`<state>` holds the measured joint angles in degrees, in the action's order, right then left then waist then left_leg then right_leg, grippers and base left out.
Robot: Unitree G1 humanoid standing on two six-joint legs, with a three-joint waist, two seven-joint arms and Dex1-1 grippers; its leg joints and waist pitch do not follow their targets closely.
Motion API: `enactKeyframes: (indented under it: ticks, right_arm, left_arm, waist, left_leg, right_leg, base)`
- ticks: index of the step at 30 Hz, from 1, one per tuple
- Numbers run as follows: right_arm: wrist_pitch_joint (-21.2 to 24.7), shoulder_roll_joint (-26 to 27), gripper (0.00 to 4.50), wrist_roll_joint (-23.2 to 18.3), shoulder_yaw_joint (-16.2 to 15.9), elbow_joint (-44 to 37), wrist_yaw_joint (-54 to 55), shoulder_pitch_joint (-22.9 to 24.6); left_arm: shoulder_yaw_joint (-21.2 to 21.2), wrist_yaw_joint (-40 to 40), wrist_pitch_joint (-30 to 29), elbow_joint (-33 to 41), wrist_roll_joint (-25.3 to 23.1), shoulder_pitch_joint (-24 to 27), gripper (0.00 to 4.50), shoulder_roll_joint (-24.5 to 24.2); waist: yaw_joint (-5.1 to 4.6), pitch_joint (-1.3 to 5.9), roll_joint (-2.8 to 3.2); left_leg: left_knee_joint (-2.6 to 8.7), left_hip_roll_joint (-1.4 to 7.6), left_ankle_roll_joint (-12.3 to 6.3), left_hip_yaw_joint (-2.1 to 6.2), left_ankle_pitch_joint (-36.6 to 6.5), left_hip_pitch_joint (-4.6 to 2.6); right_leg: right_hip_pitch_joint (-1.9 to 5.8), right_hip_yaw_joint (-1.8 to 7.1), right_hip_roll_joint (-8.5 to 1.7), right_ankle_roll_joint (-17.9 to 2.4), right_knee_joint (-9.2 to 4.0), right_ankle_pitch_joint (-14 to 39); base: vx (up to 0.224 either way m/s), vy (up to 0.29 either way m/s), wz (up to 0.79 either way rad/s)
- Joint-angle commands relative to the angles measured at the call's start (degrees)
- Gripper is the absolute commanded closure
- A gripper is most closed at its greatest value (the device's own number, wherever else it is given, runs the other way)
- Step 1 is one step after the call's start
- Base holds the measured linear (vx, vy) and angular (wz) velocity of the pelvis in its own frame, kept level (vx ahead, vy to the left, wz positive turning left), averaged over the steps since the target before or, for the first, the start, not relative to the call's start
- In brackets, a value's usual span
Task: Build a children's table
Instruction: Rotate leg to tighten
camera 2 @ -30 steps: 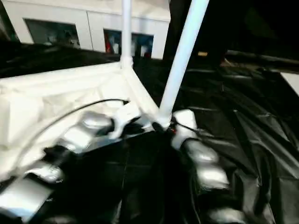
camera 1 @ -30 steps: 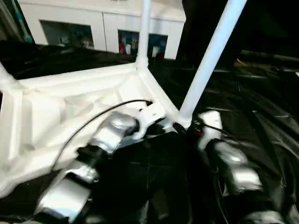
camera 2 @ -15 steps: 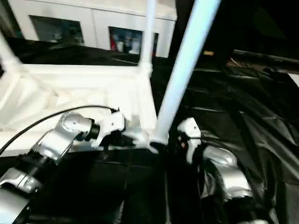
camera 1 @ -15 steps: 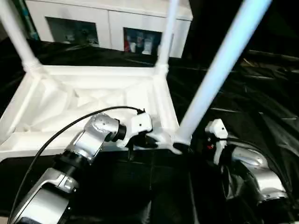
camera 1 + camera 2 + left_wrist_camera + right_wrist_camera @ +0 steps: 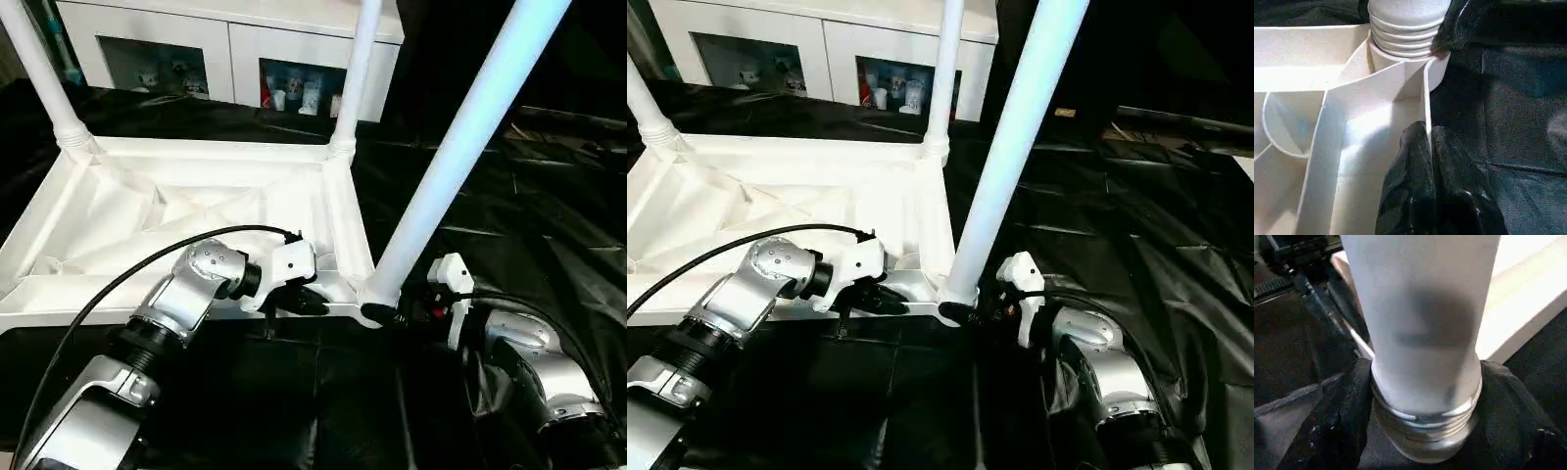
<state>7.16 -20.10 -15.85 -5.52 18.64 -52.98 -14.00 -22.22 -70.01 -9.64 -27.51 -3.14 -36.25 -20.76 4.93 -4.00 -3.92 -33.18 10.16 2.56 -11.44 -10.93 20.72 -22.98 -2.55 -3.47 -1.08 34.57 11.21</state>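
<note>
The children's table (image 5: pixel 196 211) is seen lying upside down on the black-covered tabletop (image 5: pixel 549 206), with its ribbed underside turned up and its long axis running from about 9 o'clock to 3 o'clock in the head view. Three legs are seen standing up from corner sockets: one at the far left corner (image 5: pixel 39 78), one at the far right corner (image 5: pixel 355 69), and the near right leg (image 5: pixel 460 147), which is tilted toward 1 o'clock. The left end effector (image 5: pixel 294 299) is pressed together on the thin near rim wall of the table, just at 9 o'clock of the near right socket; one black finger (image 5: pixel 1405 191) is placed on each side of that wall. The right end effector (image 5: pixel 1425 431) is set around the threaded base of the near right leg, its fingers (image 5: pixel 1337 421) on both sides and touching it. A white cabinet (image 5: pixel 235 49) with glass doors is seen at 12 o'clock, well apart behind the tabletop.
</note>
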Motion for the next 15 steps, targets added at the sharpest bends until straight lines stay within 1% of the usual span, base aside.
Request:
enactKeyframes:
  ticks: [1, 2, 3, 4, 5, 6, 7, 8, 10, 11, 12, 13, 14, 15]
  right_arm:
    - [-0.65, 1.69, 1.74, 1.52, 3.22, 4.27, 8.08, -1.30]
    - [-0.65, 1.69, 1.75, 1.52, 3.22, 4.27, 8.08, -1.30]
    - [-0.75, 2.81, 1.75, 1.91, 4.02, 5.65, 11.14, -1.81]
    - [-0.73, 4.76, 1.75, 2.25, 5.22, 7.47, 15.89, -2.56]
    - [-0.70, 5.12, 1.75, 2.30, 5.43, 7.76, 16.72, -2.68]
    - [-0.64, 8.12, 1.75, 2.73, 6.92, 9.95, 23.53, -3.73]
    - [-0.68, 9.22, 1.76, 2.90, 7.40, 10.66, 25.94, -4.12]
    - [-0.77, 10.88, 1.76, 3.64, 7.80, 12.23, 30.17, -4.97]
    - [-0.94, 13.06, 1.76, 4.66, 8.25, 14.36, 35.41, -6.29]
    - [-1.01, 14.18, 1.76, 5.36, 8.27, 15.45, 38.07, -7.16]
    - [-1.20, 14.86, 1.76, 5.78, 8.24, 16.21, 39.64, -7.75]
    - [-1.20, 14.86, 1.76, 5.78, 8.24, 16.21, 39.64, -7.75]
    - [-2.39, 16.38, 1.76, 6.96, 7.54, 17.68, 41.85, -9.24]
    - [-3.29, 16.90, 1.76, 7.94, 6.62, 17.97, 41.93, -9.85]
  left_arm:
    - [-0.37, 1.84, -1.49, -2.21, 0.14, 0.41, 4.50, 2.08]
    - [-0.37, 1.84, -1.49, -2.21, 0.14, 0.41, 4.50, 2.08]
    - [-0.08, 3.83, -1.67, -3.46, -0.35, -0.12, 4.50, 2.98]
    - [0.30, 7.00, -2.24, -5.62, -1.09, -1.05, 4.50, 4.53]
    - [0.36, 7.56, -2.33, -6.00, -1.23, -1.22, 4.50, 4.79]
    - [1.02, 12.37, -2.73, -9.24, -2.15, -2.74, 4.50, 7.19]
    - [1.28, 14.09, -2.79, -10.38, -2.40, -3.31, 4.50, 8.09]
    - [1.75, 17.53, -3.43, -12.56, -2.90, -4.55, 4.50, 9.83]
    - [2.46, 22.21, -4.71, -15.52, -3.46, -6.34, 4.50, 12.23]
    - [2.90, 24.99, -5.48, -17.12, -3.71, -7.34, 4.50, 13.56]
    - [3.27, 26.63, -5.87, -18.13, -3.94, -7.94, 4.50, 14.39]
    - [3.27, 26.63, -5.87, -18.13, -3.94, -7.94, 4.50, 14.39]
    - [3.11, 28.45, -5.54, -20.21, -4.77, -9.12, 4.50, 15.85]
    - [2.67, 28.60, -4.85, -20.84, -5.30, -9.51, 4.50, 16.27]
  waist:
    - [-0.08, 3.26, -0.14]
    - [-0.08, 3.26, -0.14]
    - [-0.26, 3.01, -0.17]
    - [-0.30, 2.89, -0.11]
    - [-0.47, 2.71, 0.27]
    - [-0.57, 2.71, 0.30]
    - [-0.71, 2.96, -0.04]
    - [-0.81, 2.91, 0.02]
    - [-0.88, 2.85, 0.16]
    - [-0.92, 2.87, 0.11]
    - [-1.01, 2.96, 0.17]
    - [-1.01, 2.96, 0.17]
    - [-0.88, 3.04, 0.16]
    - [-0.92, 3.10, 0.12]
  left_leg:
    - [3.49, 3.49, -3.81, 1.42, -6.66, -0.63]
    - [3.49, 3.49, -3.81, 1.42, -6.66, -0.63]
    - [3.55, 3.38, -2.43, 1.51, -9.45, -0.68]
    - [3.62, 3.43, -2.06, 1.58, -10.35, -0.79]
    - [3.82, 3.43, -0.96, 1.69, -12.71, -1.10]
    - [3.85, 3.37, -0.36, 1.75, -13.45, -1.08]
    - [4.09, 3.40, 0.71, 2.19, -13.66, -0.82]
    - [4.06, 3.32, 0.78, 2.02, -13.30, -0.76]
    - [4.04, 3.31, 0.80, 1.99, -14.31, -1.20]
    - [4.06, 3.22, 0.84, 1.97, -14.27, -1.11]
    - [4.06, 3.19, 0.84, 2.02, -13.98, -0.99]
    - [4.06, 3.19, 0.84, 2.02, -13.98, -0.99]
    - [3.96, 3.18, 0.48, 1.96, -13.67, -1.11]
    - [3.92, 3.10, -0.01, 1.92, -13.12, -0.88]
  right_leg:
    - [2.69, 2.80, -5.32, -14.20, -3.50, 6.55]
    - [2.69, 2.80, -5.32, -14.20, -3.50, 6.55]
    - [2.57, 2.85, -5.38, -13.02, -4.09, 12.05]
    - [2.41, 2.88, -5.42, -12.40, -4.31, 14.04]
    - [2.04, 2.89, -5.41, -11.55, -4.74, 18.46]
    - [2.01, 2.88, -5.41, -11.03, -4.92, 19.99]
    - [2.47, 2.77, -5.60, -9.75, -4.90, 21.69]
    - [2.23, 2.87, -5.40, -9.51, -4.91, 21.14]
    - [1.81, 2.95, -5.40, -9.52, -5.12, 21.01]
    - [1.86, 2.96, -5.38, -9.46, -5.10, 20.93]
    - [1.93, 2.95, -5.34, -9.56, -5.02, 19.73]
    - [1.93, 2.95, -5.34, -9.56, -5.02, 19.73]
    - [1.99, 2.98, -5.36, -9.64, -4.95, 18.39]
    - [2.12, 3.02, -5.42, -9.87, -4.90, 17.23]
  base:
    - [0.000, 0.000, 0.00]
    - [0.000, 0.000, 0.00]
    - [0.000, 0.000, 0.00]
    - [0.000, 0.000, 0.00]
    - [-0.058, 0.001, -0.01]
    - [0.000, 0.000, 0.00]
    - [0.000, 0.000, 0.00]
    - [0.000, 0.000, 0.00]
    - [0.000, 0.000, 0.00]
    - [0.000, 0.000, 0.00]
    - [0.000, 0.000, 0.00]
    - [0.000, 0.000, 0.00]
    - [0.000, 0.000, 0.00]
    - [0.000, 0.000, 0.00]
